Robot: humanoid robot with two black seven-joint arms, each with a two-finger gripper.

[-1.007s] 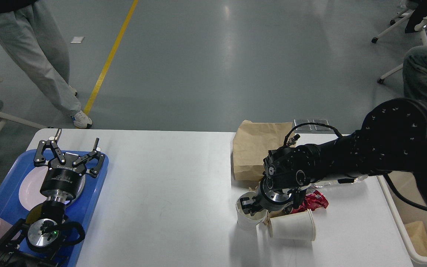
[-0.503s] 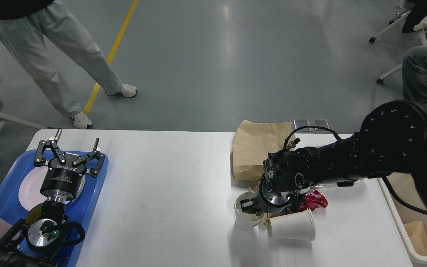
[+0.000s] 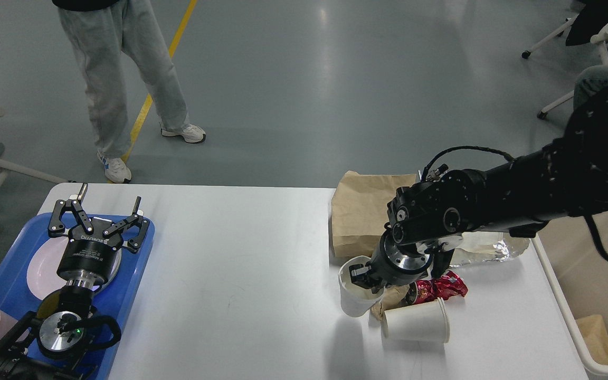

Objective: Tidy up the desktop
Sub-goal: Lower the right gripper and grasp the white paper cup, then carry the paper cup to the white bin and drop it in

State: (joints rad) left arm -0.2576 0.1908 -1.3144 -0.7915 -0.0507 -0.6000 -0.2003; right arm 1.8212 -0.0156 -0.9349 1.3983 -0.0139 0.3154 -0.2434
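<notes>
Toward the right half of the table (image 3: 240, 274), the right claw (image 3: 363, 278) grips the rim of a white paper cup (image 3: 355, 301), tilted and seemingly lifted just clear. Beside it lie 1 tipped cup (image 3: 416, 321), a red wrapper (image 3: 444, 286), foil (image 3: 486, 249) and a brown paper bag (image 3: 359, 216). Such cups are light and crush easily, so a gentle rim pinch probably suits. Over the blue tray (image 3: 135, 274) at the table's left edge, the left claw (image 3: 101, 211) hangs open and empty.

Black arms, silver wrist rings
</notes>
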